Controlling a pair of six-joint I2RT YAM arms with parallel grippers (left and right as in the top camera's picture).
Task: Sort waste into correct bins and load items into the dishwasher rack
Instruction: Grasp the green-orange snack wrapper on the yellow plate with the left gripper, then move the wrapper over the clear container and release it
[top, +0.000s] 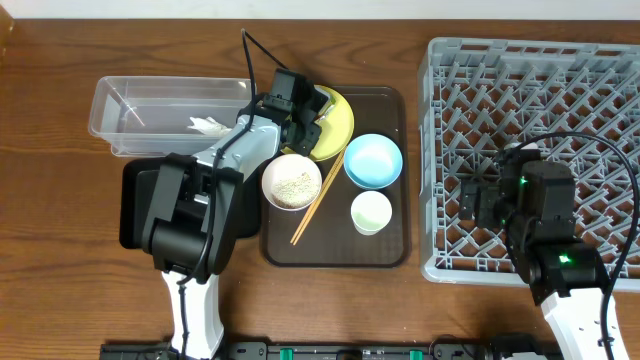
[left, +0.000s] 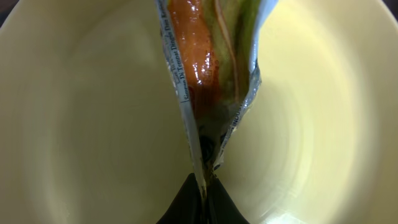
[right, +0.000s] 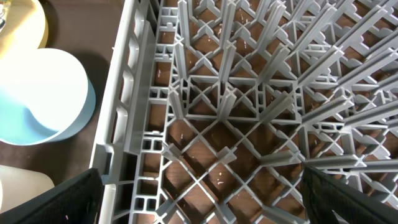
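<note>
- Left gripper (left: 202, 200) is pressed together on one corner of the snack wrapper (left: 211, 68). It's a thin pinch, with only the tail end between the tips.
- The wrapper is over the middle of the yellow plate (left: 74, 124), which sits at the top of the brown tray (top: 335, 255). Can't tell if its far end touches the plate.
- Step in hand, my read: lift the wrapper clear and carry it to a bin.
- Lift straight up first. The foil looks light and slick, so no fast swings or it could slip the pinch.
- The clear tub (top: 170, 110) is just left of the plate and has something white in it. The black tray (top: 132, 205) is mostly under the left arm.
- The tub is the short path. Cross above its wall, not into it.
- Release low inside the bin so the wrapper doesn't drift out.
- Stay off the rice bowl (top: 291, 182) and chopsticks (top: 318, 205), both near the gripper.
- Right gripper (right: 199, 205) is spread and empty, over the rack (right: 249, 93). It's out of the way.
</note>
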